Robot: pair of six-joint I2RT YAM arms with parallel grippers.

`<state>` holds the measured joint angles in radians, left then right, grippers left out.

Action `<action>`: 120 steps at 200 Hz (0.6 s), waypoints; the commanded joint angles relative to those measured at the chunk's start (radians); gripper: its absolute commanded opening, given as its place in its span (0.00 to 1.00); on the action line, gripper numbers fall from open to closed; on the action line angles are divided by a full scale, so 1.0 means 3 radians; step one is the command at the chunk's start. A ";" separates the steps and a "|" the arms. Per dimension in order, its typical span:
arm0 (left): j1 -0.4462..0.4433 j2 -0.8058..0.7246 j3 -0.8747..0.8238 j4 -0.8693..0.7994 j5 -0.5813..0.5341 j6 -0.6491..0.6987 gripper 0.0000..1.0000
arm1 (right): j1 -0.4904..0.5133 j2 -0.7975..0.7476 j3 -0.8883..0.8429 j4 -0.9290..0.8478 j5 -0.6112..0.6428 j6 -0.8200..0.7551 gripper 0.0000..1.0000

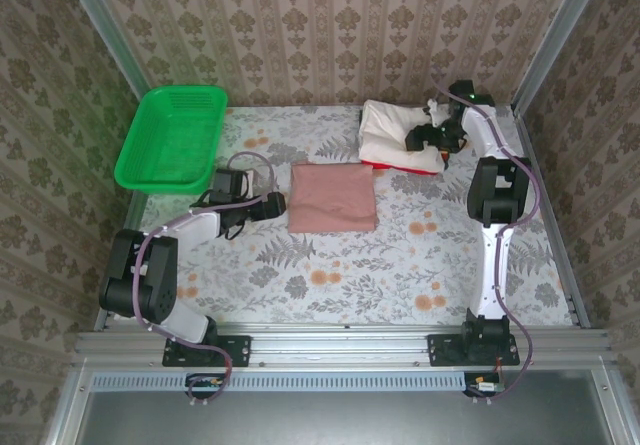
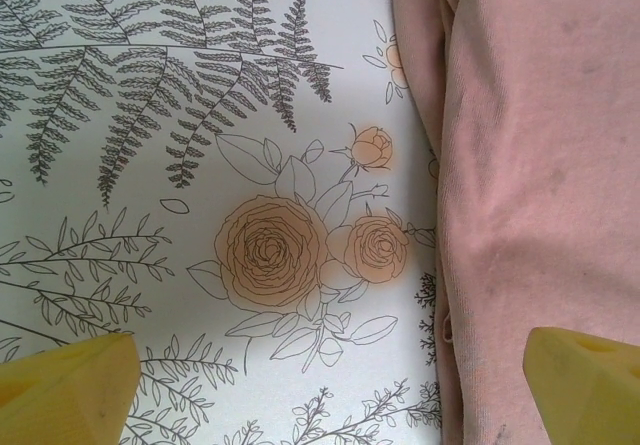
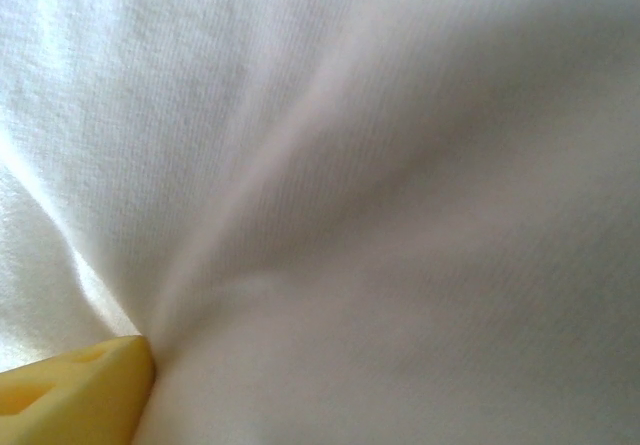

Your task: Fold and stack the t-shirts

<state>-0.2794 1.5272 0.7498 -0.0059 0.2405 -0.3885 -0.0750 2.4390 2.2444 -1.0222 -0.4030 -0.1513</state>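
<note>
Floral worktop (image 1: pixel 330 265) carrying, at its far-left corner, a green mesh basket (image 1: pixel 170 135); at centre, the dusty-pink t-shirt (image 1: pixel 332 197), folded into a flat rectangle; at far right, the cream t-shirt (image 1: pixel 390 130) lying atop the red t-shirt (image 1: pixel 405 167), whose edge shows beneath. Left fingers (image 2: pixel 70 380) are spread wide, straddling the pink shirt's left edge. Right fingers (image 3: pixel 75 390) press into cream fabric; whether they grip it cannot be told.

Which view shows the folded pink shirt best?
Top external: the whole pink shirt lies there, folded into a rectangle. The left wrist view catches its edge close up; the right wrist camera faces the cream shirt.
</note>
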 commanded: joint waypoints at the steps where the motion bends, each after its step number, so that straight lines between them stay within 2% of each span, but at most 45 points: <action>1: 0.0026 0.0005 0.0060 0.0045 0.0123 0.0022 1.00 | 0.0070 -0.0262 -0.0159 -0.0392 0.0079 -0.0104 0.92; 24: 0.0026 0.0025 0.0100 0.0005 0.0157 0.0037 1.00 | 0.0056 -0.0552 -0.0204 -0.0238 0.0474 0.0103 0.98; 61: 0.0022 0.0085 0.0127 -0.0021 0.0199 0.0037 1.00 | -0.0017 -0.0652 0.0417 -0.0526 0.1133 0.0637 1.00; 80: 0.0012 0.0174 0.0164 -0.0036 0.0224 0.0017 1.00 | 0.0025 -0.0839 0.0054 -0.0462 0.1246 0.0853 1.00; 101: -0.0013 0.0291 0.0248 -0.0034 0.0314 0.0021 1.00 | 0.0144 -0.1239 -0.0844 0.0247 0.1391 0.1027 0.99; 120: -0.0047 0.0379 0.0338 -0.0077 0.0379 0.0046 1.00 | 0.0210 -0.1580 -0.1445 0.0731 0.1353 0.1175 1.00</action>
<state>-0.2810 1.6100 0.8036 -0.0113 0.3084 -0.3885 -0.0509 2.0514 1.9919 -0.9768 -0.0505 0.0948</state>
